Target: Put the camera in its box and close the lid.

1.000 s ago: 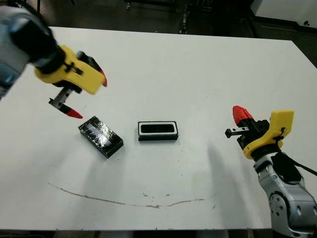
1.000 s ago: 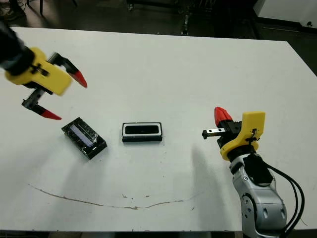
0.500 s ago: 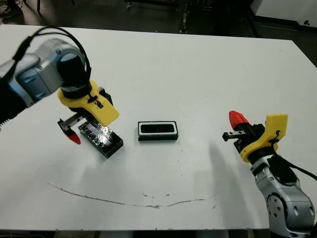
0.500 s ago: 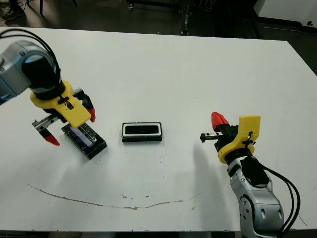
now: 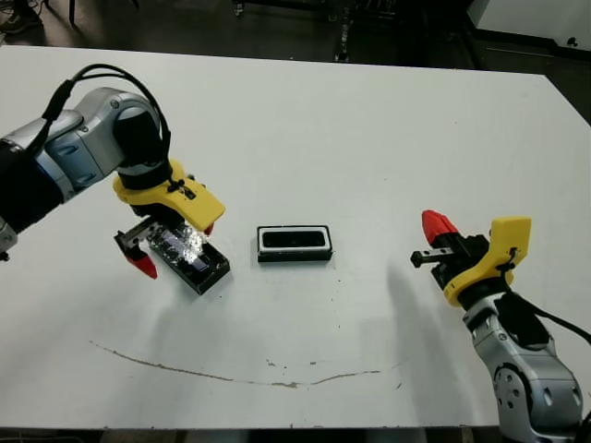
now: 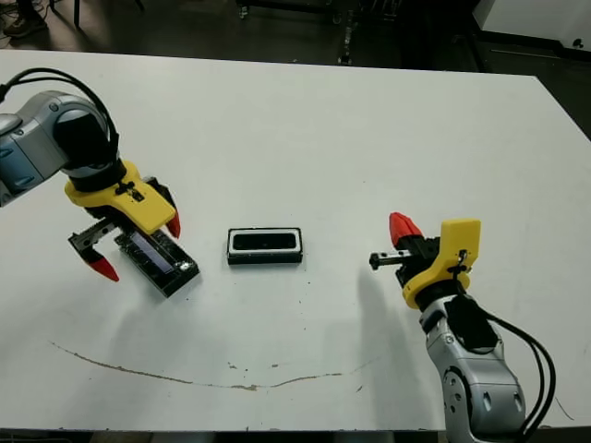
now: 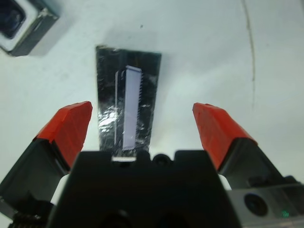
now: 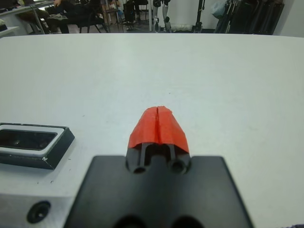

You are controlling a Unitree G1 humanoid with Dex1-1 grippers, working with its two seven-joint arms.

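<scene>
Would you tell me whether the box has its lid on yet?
No: the box sits open, and the lid lies apart on the table.

The left gripper [image 7: 142, 126] straddled the lid [image 7: 127, 103] with fingers spread wide, bare table [image 5: 369, 138] showing on both sides of the slab. The box [image 5: 295, 244] lay near, apart from the lid, a strip of table between them. From the box to the right gripper [image 5: 436, 224], fingers together, the table lay bare

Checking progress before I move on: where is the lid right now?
In the head views the lid lies on the table's left side, left of the box, between the open left gripper's fingers.
</scene>
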